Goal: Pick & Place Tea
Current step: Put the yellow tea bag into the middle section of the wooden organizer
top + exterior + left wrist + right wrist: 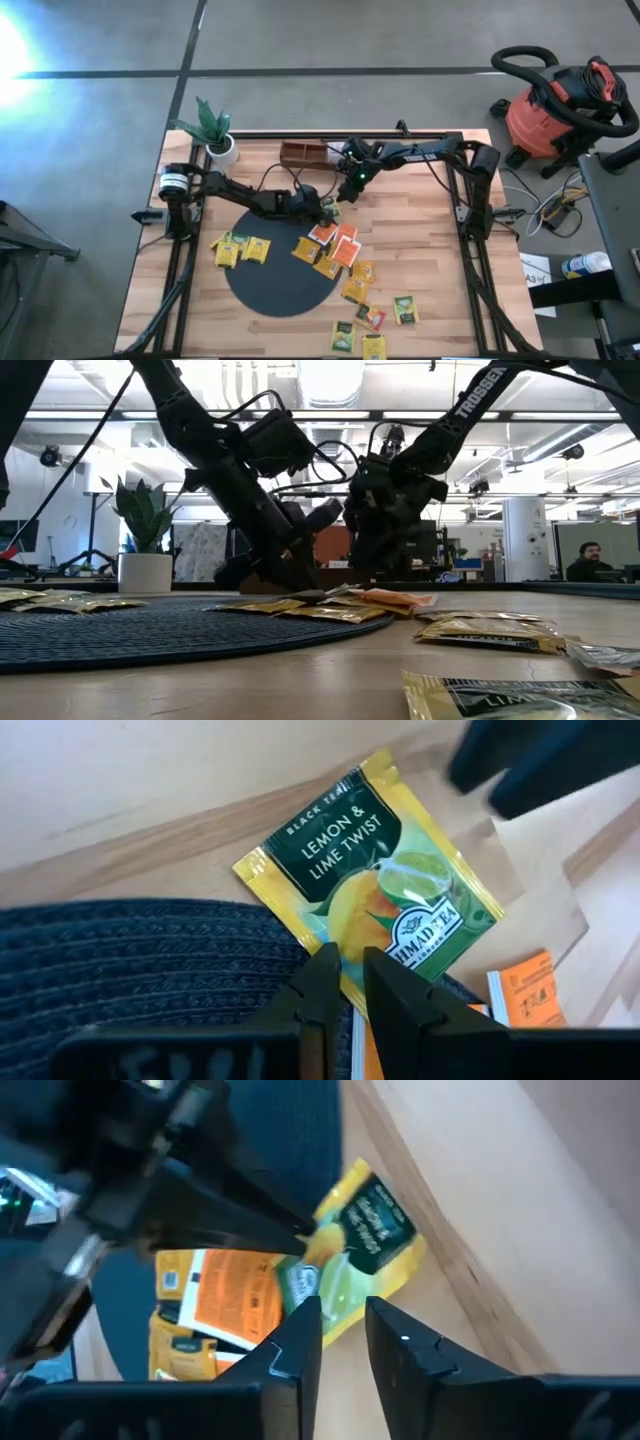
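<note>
On wood table (pixel 420 250), black mat (pixel 270 285)

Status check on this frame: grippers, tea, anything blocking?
Left gripper part open over the yellow lemon-lime packet at the mat edge. Right gripper open, hovering beside it. No obstruction seen.

Bright ceiling strips (pixel 330 415) light the room above my arms, so in the low view they read as near silhouettes. A white glare (pixel 12 45) burns at the floor's far corner overhead. Close to my left gripper (pixel 345 982) the yellow packet (pixel 375 880) is sharp; my right gripper (pixel 343 1335) sees everything beyond it blurred.
</note>
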`<action>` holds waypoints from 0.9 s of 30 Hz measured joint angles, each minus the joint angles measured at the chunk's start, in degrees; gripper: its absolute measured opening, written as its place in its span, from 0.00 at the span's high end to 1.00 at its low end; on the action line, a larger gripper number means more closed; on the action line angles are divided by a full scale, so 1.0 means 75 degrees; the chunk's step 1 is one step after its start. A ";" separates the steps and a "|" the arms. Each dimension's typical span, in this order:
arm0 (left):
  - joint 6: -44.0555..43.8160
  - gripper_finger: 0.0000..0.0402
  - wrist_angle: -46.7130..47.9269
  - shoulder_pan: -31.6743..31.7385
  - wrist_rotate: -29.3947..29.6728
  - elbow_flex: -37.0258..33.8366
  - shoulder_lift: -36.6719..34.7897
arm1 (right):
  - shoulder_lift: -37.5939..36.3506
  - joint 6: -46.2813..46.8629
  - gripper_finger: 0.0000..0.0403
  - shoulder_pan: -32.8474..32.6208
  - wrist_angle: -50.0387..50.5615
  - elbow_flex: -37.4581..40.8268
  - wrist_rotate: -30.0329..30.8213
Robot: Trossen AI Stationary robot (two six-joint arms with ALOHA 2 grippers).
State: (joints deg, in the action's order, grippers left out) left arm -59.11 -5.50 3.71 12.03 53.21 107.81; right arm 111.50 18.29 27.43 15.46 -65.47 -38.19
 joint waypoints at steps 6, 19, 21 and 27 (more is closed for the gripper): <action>0.0214 0.86 -0.0083 -0.0047 0.0033 -0.0090 0.0000 | 0.0462 0.0594 0.73 -0.0027 0.0014 0.0003 -0.0074; 0.1142 0.86 -0.0271 -0.0497 -0.0011 -0.0970 0.0003 | 0.0467 0.0626 0.66 -0.0025 -0.0138 -0.0079 -0.0096; 0.2106 0.86 -0.0579 -0.0533 -0.0031 -0.0960 0.0006 | 0.0481 0.0667 0.66 -0.0025 -0.0171 -0.0113 -0.0123; 0.3897 0.86 -0.1075 -0.0440 -0.0112 -0.0863 0.0006 | 0.0499 0.0757 0.64 -0.0025 -0.0158 -0.0114 -0.0524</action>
State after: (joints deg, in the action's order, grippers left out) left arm -29.87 -13.56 0.41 11.20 46.74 107.85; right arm 115.24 23.97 27.24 14.28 -66.32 -42.12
